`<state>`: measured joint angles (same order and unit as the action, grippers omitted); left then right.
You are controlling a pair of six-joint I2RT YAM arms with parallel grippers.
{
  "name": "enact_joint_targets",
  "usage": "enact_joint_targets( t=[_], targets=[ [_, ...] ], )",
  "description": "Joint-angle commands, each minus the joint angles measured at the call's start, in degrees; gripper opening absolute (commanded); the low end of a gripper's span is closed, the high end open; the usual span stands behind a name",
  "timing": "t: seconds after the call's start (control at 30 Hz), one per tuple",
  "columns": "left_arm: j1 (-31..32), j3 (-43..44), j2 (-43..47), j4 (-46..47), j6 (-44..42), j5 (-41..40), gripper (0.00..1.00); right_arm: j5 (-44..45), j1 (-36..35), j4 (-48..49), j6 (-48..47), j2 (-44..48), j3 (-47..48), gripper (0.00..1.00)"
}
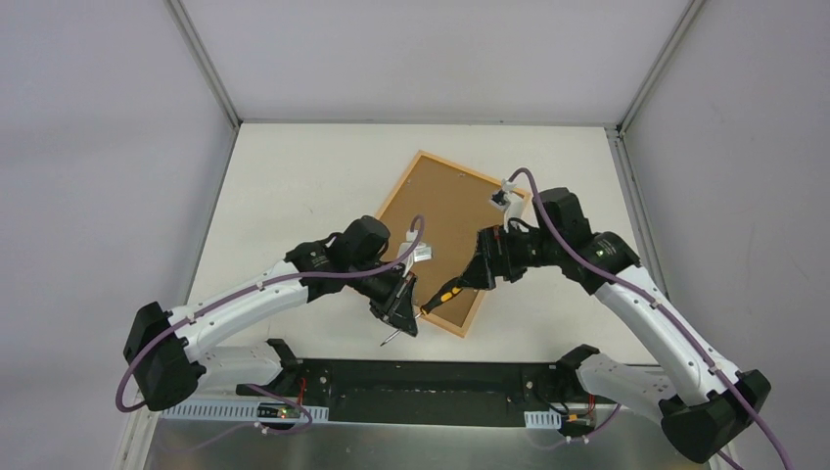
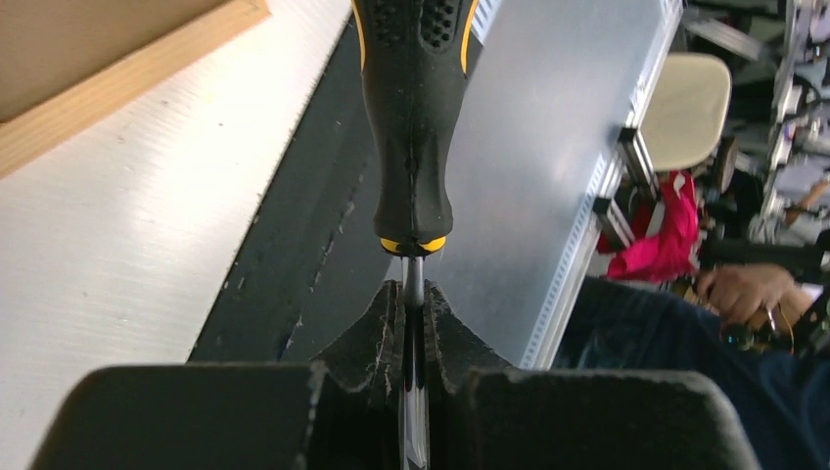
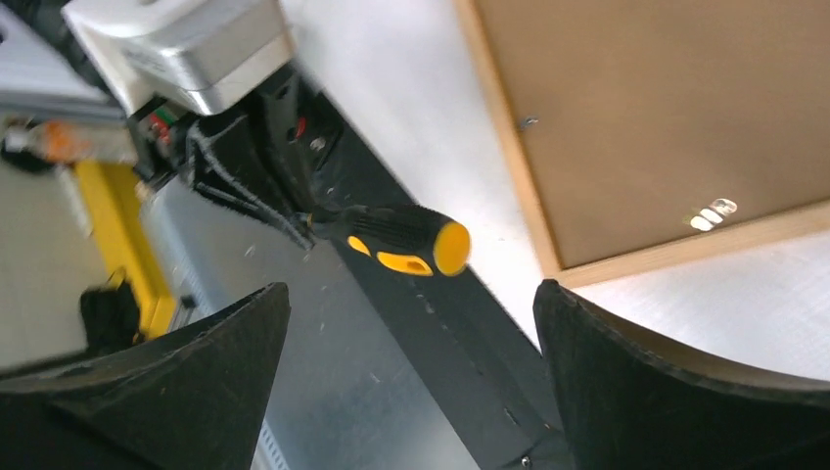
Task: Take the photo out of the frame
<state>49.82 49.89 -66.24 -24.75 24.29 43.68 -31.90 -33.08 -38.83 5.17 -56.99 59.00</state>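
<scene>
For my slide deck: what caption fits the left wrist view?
Close-up: left fingers shut on the shaft of a black-and-yellow screwdriver, frame corner at upper left.

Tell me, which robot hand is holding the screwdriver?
The left hand: it is pinched shut on the metal shaft of the screwdriver. The right hand is wide open, holding nothing.

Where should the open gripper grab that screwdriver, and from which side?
Best by the fat black-and-yellow handle, coming from its yellow butt end, which faces the open right gripper. The left gripper is shut on the thin metal shaft of the screwdriver, so the handle is free, and it looks thick enough for the fingers to close across.
</scene>
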Motion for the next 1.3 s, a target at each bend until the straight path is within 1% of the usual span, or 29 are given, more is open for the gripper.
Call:
enact_joint_targets(
  t=[0.0,0.13,0.27,0.37,0.43,0.6,0.73,0.77,0.8,0.83,0.87,0.93,1.0,1.03,1.07,1.13,1.17,1.2,1.23,1.27],
  targets=[
    [-0.1,0.6,1.2,-1.5,-7.5,10.1,0.0,-19.7,-0.1,4.0,-7.1,-2.8,-1.1,0.97],
    [-0.2,1.0,-1.7,-1.6,-7.6,16.0,0.0,-25.2,-3.7,3.7,-10.0,-8.0,0.4,0.91],
    [-0.5,1.9,-2.3,-2.5,-8.8,17.8,0.0,-30.4,-6.2,0.9,-13.9,-11.0,1.5,0.81],
    [-1.2,2.2,-2.5,-3.5,-9.6,18.8,0.0,-30.6,-7.8,-1.6,-17.0,-10.9,1.0,0.78],
    [-1.3,2.4,-2.8,-4.0,-9.9,19.7,0.0,-29.7,-9.1,-0.7,-16.9,-9.8,-0.4,0.77],
    [-1.5,3.0,-2.9,-5.2,-10.6,20.1,0.0,-28.6,-10.8,1.0,-16.9,-9.1,-1.9,0.68],
    [-1.9,2.8,-2.4,-5.5,-10.9,20.1,0.0,-28.0,-12.6,1.1,-17.5,-9.8,-1.8,0.68],
    [-2.0,2.8,-2.5,-5.7,-11.0,20.0,0.0,-27.9,-12.9,1.3,-17.6,-9.9,-1.9,0.66],
    [-2.0,2.8,-2.5,-5.7,-11.0,20.1,0.0,-27.4,-13.2,1.5,-17.6,-10.0,-1.9,0.61],
    [-2.0,2.8,-2.4,-5.8,-11.0,20.1,0.0,-26.9,-13.6,1.6,-17.9,-10.1,-1.8,0.52],
    [-2.0,2.8,-2.3,-5.8,-11.0,19.9,0.0,-26.2,-13.9,1.3,-18.1,-10.2,-1.6,0.39],
    [-2.2,2.8,-2.0,-5.9,-10.9,19.2,0.0,-24.4,-14.5,0.2,-19.2,-10.2,-0.9,0.2],
    [-3.1,3.0,-1.9,-5.8,-10.1,18.5,0.0,-19.6,-15.5,-2.0,-20.3,-10.1,-0.2,0.0],
    [-4.4,3.4,-2.3,-6.3,-9.2,17.9,0.0,-15.5,-15.9,-2.9,-20.3,-9.5,0.0,0.0],
    [-6.4,3.9,-2.9,-7.2,-8.1,16.9,0.07,-10.9,-15.9,-3.2,-19.8,-8.5,-0.3,0.0],
    [-11.6,4.6,-3.6,-9.5,-6.4,14.3,0.39,-0.7,-15.8,-2.3,-18.4,-5.0,-1.7,0.0],
    [-15.2,4.7,-3.0,-10.1,-5.3,11.9,0.51,4.6,-15.9,-1.1,-17.4,-2.6,-3.1,0.0],
    [-17.7,5.0,-1.9,-10.2,-4.7,7.7,0.57,11.2,-15.7,-0.4,-16.2,-0.4,-4.1,0.0],
    [-20.0,5.4,-0.6,-10.2,-3.9,3.8,0.62,17.0,-15.5,0.1,-15.1,1.9,-5.2,0.0],
    [-22.2,6.0,0.8,-10.3,-2.6,-1.5,0.68,21.7,-15.1,0.0,-14.3,3.6,-6.0,0.0]
  ],
)
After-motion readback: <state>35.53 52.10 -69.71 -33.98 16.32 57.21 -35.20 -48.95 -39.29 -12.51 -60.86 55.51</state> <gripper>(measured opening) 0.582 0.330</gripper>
